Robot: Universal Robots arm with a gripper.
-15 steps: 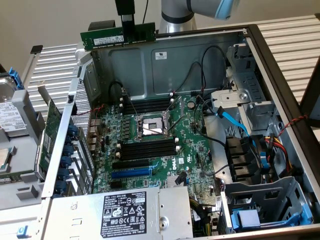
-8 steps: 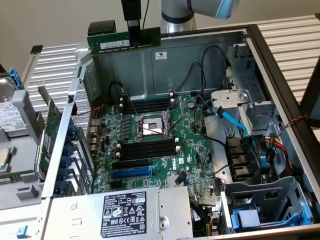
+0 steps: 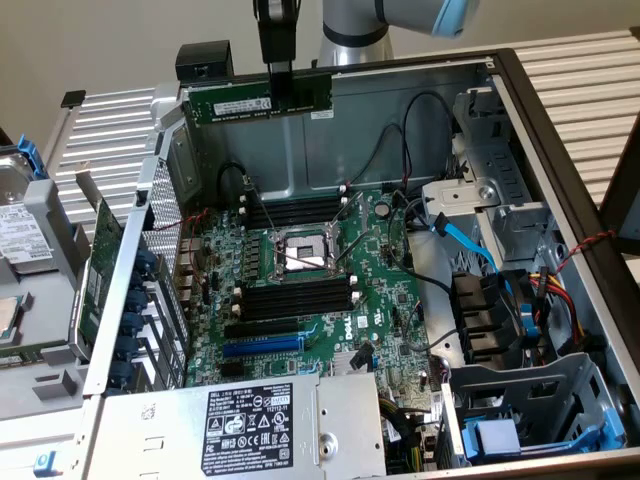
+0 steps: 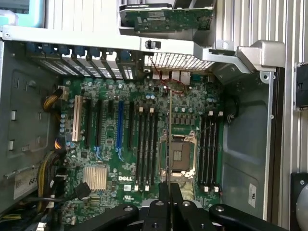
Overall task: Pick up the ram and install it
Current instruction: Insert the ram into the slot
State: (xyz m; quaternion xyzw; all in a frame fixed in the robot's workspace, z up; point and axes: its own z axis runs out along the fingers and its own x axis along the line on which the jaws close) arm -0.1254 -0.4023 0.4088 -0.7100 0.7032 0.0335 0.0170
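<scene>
Gripper (image 3: 281, 88) pinched the ram (image 3: 235, 104) at its upper edge, the stick hanging level above the open computer case (image 3: 330, 150), well apart from the motherboard's (image 3: 390, 300) black memory slots (image 3: 300, 296).

The word "DELL" (image 4: 126, 178) stands in white letters on the green motherboard (image 4: 180, 120), just beside the silver heatsink (image 4: 95, 177). A black label (image 3: 255, 423) on the grey power supply box (image 3: 150, 440) carries rows of certification marks and white print too fine to read. The print on the white label of the ram (image 3: 230, 105) cannot be made out either. A white sticker (image 4: 21, 182) on the case wall shows the digits "65".
</scene>
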